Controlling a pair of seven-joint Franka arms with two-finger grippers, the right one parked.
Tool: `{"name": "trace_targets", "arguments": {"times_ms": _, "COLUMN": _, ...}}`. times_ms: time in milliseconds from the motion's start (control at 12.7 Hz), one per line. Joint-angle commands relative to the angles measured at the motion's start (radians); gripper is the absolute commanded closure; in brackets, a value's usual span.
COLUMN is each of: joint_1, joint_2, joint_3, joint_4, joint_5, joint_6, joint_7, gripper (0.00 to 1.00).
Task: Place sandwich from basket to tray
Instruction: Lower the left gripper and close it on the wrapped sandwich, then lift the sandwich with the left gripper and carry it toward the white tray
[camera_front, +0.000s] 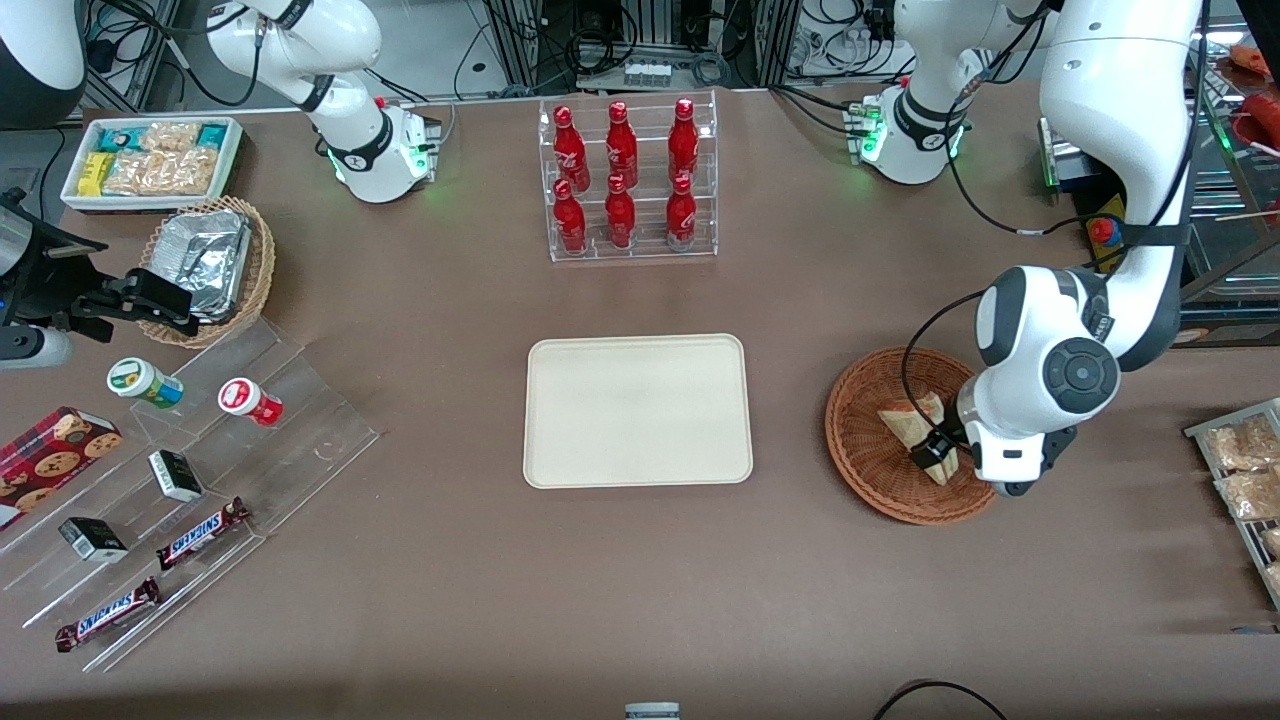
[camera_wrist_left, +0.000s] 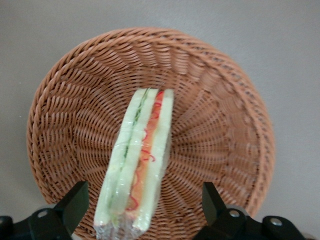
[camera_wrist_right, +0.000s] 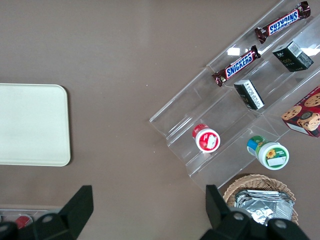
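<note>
One wrapped sandwich (camera_wrist_left: 137, 165) below open pincer (camera_wrist_left: 142, 202) fingers

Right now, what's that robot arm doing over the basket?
It's going after the sandwich, which lies in the brown wicker basket. The gripper is over the basket with its fingers open well above the sandwich, not squeezing it. The cream tray, where the sandwich should go, has nothing on it.

The brown tabletop (camera_front: 450, 300) carries the cream tray (camera_front: 638, 411) at its middle, the reddish-brown wicker basket (camera_front: 870, 450) under the pincer (camera_front: 933, 452), a clear bottle rack (camera_front: 630, 180) and a stepped acrylic display (camera_front: 200, 480).
</note>
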Motion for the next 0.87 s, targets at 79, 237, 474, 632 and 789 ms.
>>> {"name": "trace_targets", "arguments": {"times_ms": 79, "joint_1": 0.003, "joint_2": -0.05, "joint_3": -0.004, "joint_4": -0.072, "joint_5": 0.057, "joint_6": 0.019, "joint_7": -0.021, "gripper": 0.0}}
{"name": "trace_targets", "arguments": {"times_ms": 237, "joint_1": 0.003, "joint_2": -0.049, "joint_3": -0.009, "joint_4": -0.096, "joint_5": 0.053, "joint_6": 0.065, "joint_7": -0.026, "gripper": 0.0}}
{"name": "trace_targets", "arguments": {"times_ms": 474, "joint_1": 0.003, "joint_2": -0.05, "joint_3": -0.015, "joint_4": -0.16, "joint_5": 0.053, "joint_6": 0.148, "joint_7": -0.028, "gripper": 0.0}}
{"name": "trace_targets", "arguments": {"times_ms": 632, "joint_1": 0.003, "joint_2": -0.05, "joint_3": -0.018, "joint_4": -0.196, "joint_5": 0.053, "joint_6": 0.194, "joint_7": -0.029, "gripper": 0.0}}
{"name": "trace_targets", "arguments": {"times_ms": 789, "joint_1": 0.003, "joint_2": -0.05, "joint_3": -0.018, "joint_4": -0.191, "joint_5": 0.047, "joint_6": 0.194, "joint_7": -0.032, "gripper": 0.36}}
